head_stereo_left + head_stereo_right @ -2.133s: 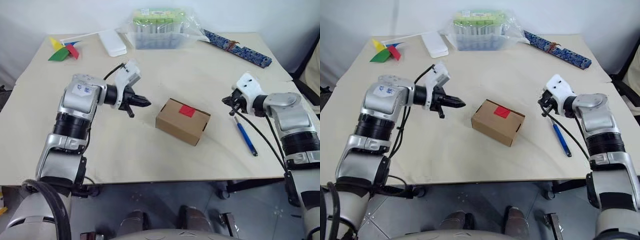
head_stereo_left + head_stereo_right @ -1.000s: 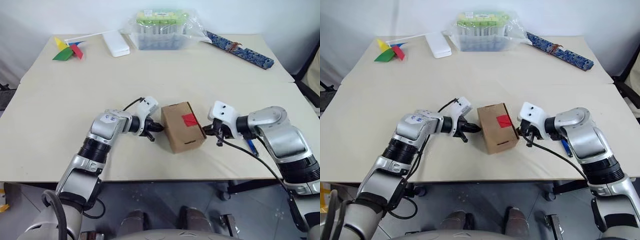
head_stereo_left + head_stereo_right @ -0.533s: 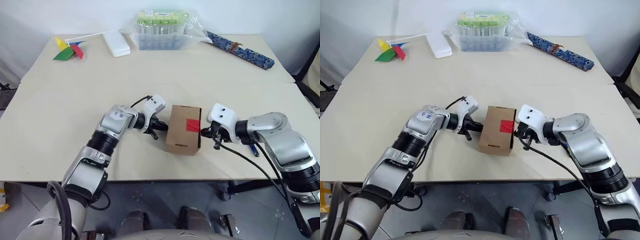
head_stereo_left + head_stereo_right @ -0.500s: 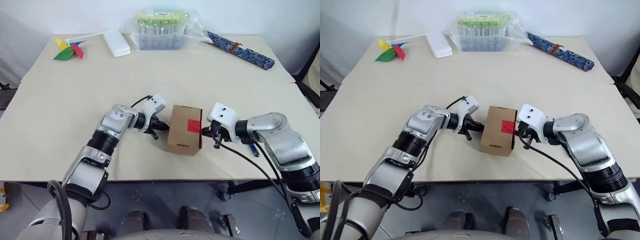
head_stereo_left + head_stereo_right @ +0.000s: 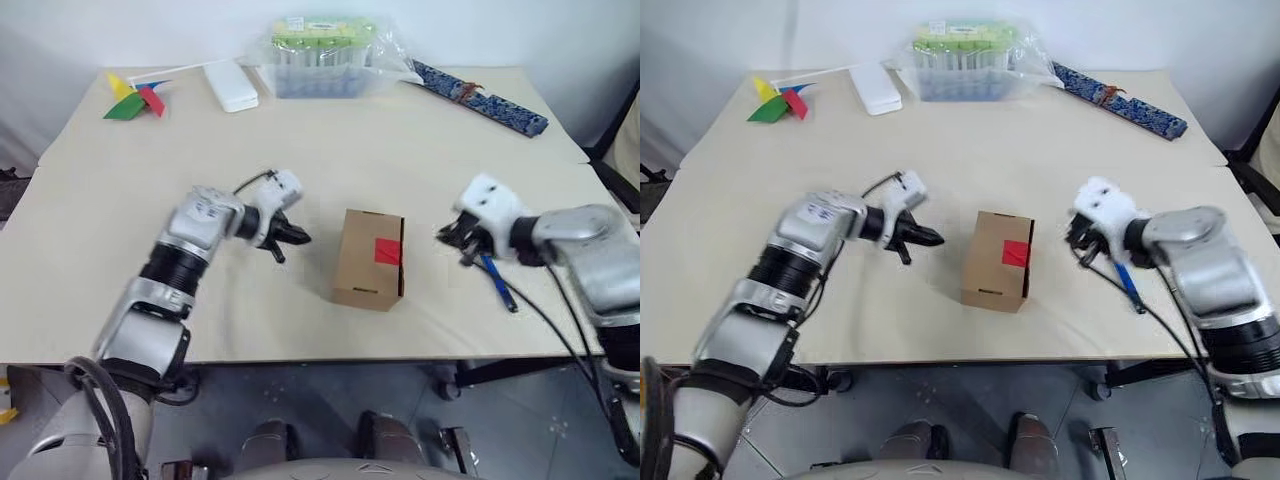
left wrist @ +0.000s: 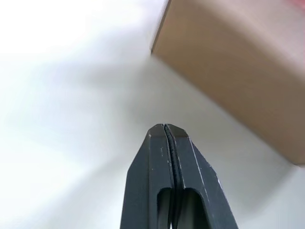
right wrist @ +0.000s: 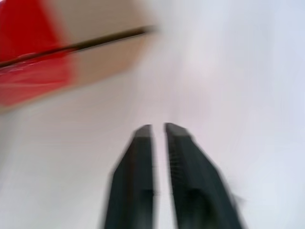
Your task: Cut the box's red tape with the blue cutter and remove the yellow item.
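We find the small brown cardboard box (image 5: 369, 257) lying flat mid-table, its red tape square (image 5: 388, 251) uncut on the face towards the right gripper (image 5: 462, 243). The left gripper (image 5: 297, 237) is closed and empty; the right's fingers stand slightly parted, holding nothing. The slim blue pen-like cutter (image 5: 497, 283) lies beside it. We judge the flat box may slide under blade pressure.

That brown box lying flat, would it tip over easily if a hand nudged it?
Probably not. The box is lower than its base is wide, so a push near the top is unlikely to topple it. It looks like light cardboard, so a low nudge might just slide it across the smooth table.
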Available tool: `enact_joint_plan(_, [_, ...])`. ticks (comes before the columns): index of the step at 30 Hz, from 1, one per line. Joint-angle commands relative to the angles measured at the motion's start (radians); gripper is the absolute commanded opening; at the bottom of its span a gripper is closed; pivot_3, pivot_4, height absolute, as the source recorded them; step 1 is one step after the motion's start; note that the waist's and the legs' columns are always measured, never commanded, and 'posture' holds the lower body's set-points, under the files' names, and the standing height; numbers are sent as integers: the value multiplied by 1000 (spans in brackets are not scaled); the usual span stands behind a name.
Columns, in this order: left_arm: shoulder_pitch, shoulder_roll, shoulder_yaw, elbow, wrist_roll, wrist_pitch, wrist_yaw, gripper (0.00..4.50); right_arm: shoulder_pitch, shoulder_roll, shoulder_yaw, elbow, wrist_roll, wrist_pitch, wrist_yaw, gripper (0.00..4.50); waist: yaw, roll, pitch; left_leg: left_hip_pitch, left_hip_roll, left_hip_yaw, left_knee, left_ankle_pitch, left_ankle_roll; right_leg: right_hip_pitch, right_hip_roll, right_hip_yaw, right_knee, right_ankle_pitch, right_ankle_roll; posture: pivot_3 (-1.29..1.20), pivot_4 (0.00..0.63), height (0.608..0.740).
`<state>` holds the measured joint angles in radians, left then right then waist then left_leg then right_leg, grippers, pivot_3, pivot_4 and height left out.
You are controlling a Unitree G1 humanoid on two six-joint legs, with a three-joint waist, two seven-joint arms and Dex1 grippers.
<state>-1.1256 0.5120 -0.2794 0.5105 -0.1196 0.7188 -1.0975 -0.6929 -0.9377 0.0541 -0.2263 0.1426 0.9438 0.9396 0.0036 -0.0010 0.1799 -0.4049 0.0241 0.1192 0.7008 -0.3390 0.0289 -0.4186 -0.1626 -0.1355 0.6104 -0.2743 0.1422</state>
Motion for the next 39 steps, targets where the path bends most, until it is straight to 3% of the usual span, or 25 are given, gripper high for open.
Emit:
enact_joint_plan(1, [-47,-20,4,-76,-50,1,-96,0,-41,6,-51,-98,65,134,-21,1929,3,0,0,0,0,0,0,0,0,0,0,0,0,0,0,0,150,740])
enact_joint_plan(8, [-105,-109,-19,-13,-46,-46,-161,0,-143,150,-99,-205,162,528,-166,4457,-1,0,0,0,0,1,1,0,0,0,0,0,1,0,0,0,150,740])
enact_joint_plan(12, [-102,-144,-64,29,-11,-98,-187,0,-134,262,-127,-219,156,669,-294,4457,-2,0,0,0,0,1,1,0,0,0,0,0,1,0,0,0,150,740])
enact_joint_plan(23, [-112,-185,-130,162,79,-187,-214,0,-27,410,-200,-239,236,671,-547,4457,-3,0,0,0,0,1,0,0,0,-1,0,1,2,0,0,0,150,740])
enact_joint_plan(39, [-91,-191,-157,227,152,-254,-206,0,100,284,-175,-269,443,671,-655,4457,0,-2,-2,4,0,0,1,0,0,4,0,1,1,0,0,0,150,740])
